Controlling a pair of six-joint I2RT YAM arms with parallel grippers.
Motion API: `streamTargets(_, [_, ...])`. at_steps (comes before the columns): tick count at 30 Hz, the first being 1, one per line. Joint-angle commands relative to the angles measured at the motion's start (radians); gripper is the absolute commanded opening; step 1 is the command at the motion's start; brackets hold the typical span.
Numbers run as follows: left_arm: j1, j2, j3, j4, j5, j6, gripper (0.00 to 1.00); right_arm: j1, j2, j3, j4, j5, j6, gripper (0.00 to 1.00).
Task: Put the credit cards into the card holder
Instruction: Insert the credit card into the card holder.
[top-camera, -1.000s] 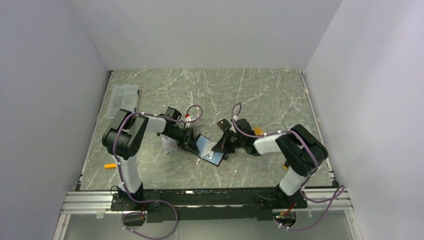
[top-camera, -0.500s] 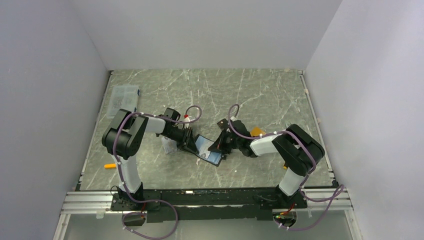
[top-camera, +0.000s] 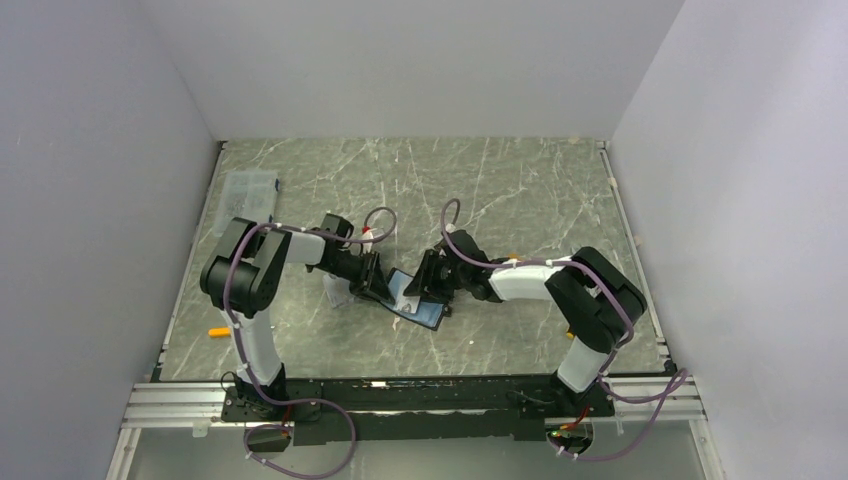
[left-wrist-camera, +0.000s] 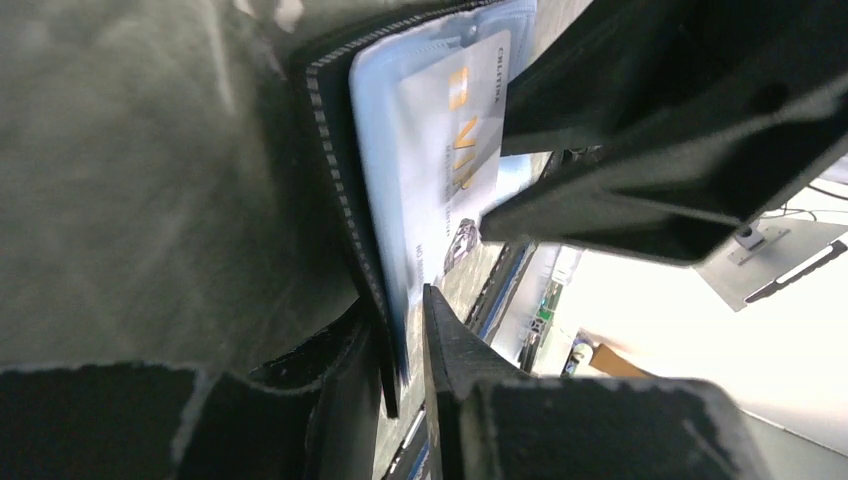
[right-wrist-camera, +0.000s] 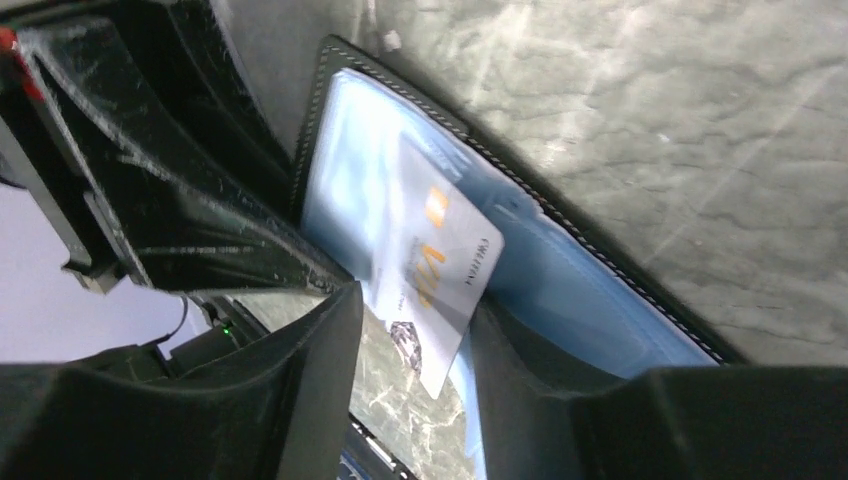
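The right claw (right-wrist-camera: 415, 315) has just let go. It was pressed together a moment ago, and now its fingers stand spread on either side of the card (right-wrist-camera: 440, 265). The arm has also pushed in closer to the card holder (right-wrist-camera: 600, 300) than it was.

The card (pale, with orange lettering) lies slanted on the card holder's shiny blue pocket. Its upper part seems tucked under the clear film. Its lower corner juts past the holder's edge, between the spread fingers.

The left claw (left-wrist-camera: 405, 335) is pinching the card holder's stitched black edge, on the side away from the right claw, and seems to keep that side propped up. The holder lies open on the table (top-camera: 520, 190), right between the two claws.

As I read it, the release means the card has been handed over to the pocket, but it does not look fully seated. It probably needs a push deeper before the right arm goes for another card. The main risk is that the card slides back out if the left claw loosens its pinch too early.
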Motion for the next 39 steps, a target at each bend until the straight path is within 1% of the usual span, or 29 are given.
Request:
streamTargets(1, [0.041, -0.053, 0.019, 0.004, 0.037, 0.023, 0.24, 0.024, 0.000, 0.020, -0.232, 0.133, -0.102, 0.51])
streamTargets(4, [0.058, -0.064, 0.020, -0.004, 0.023, 0.029, 0.24, 0.033, -0.013, 0.030, -0.284, 0.158, -0.118, 0.53])
streamTargets(6, [0.067, -0.071, 0.021, -0.005, 0.012, 0.032, 0.24, 0.037, -0.028, 0.031, -0.313, 0.167, -0.131, 0.57])
streamTargets(9, [0.072, -0.068, 0.024, 0.006, 0.012, 0.022, 0.23, 0.038, -0.047, 0.025, -0.336, 0.173, -0.140, 0.58])
streamTargets(16, [0.072, -0.044, 0.029, 0.045, 0.020, 0.008, 0.13, 0.040, -0.062, 0.022, -0.345, 0.149, -0.157, 0.57])
streamTargets(19, [0.072, -0.040, 0.028, 0.046, 0.020, 0.008, 0.12, 0.037, -0.066, 0.028, -0.351, 0.134, -0.172, 0.56])
streamTargets(24, [0.061, -0.032, 0.030, 0.053, 0.031, 0.000, 0.10, 0.040, -0.038, 0.068, -0.348, 0.087, -0.201, 0.57])
streamTargets(26, [0.056, -0.037, 0.028, 0.057, 0.032, 0.003, 0.09, 0.042, -0.022, 0.097, -0.371, 0.067, -0.225, 0.69])
streamTargets(27, [0.054, -0.044, 0.027, 0.056, 0.032, 0.007, 0.08, 0.043, -0.016, 0.112, -0.392, 0.062, -0.239, 0.72])
streamTargets(28, [0.052, -0.049, 0.025, 0.056, 0.032, 0.010, 0.07, 0.045, -0.014, 0.126, -0.413, 0.063, -0.248, 0.74])
streamTargets(32, [0.052, -0.064, 0.016, 0.053, 0.034, 0.018, 0.06, 0.057, -0.029, 0.136, -0.461, 0.074, -0.256, 0.74])
streamTargets(37, [0.053, -0.063, 0.018, 0.049, 0.030, 0.019, 0.05, 0.064, -0.040, 0.128, -0.492, 0.083, -0.261, 0.71])
streamTargets(39, [0.053, -0.057, 0.016, 0.050, 0.033, 0.019, 0.02, 0.073, -0.054, 0.123, -0.494, 0.086, -0.270, 0.71])
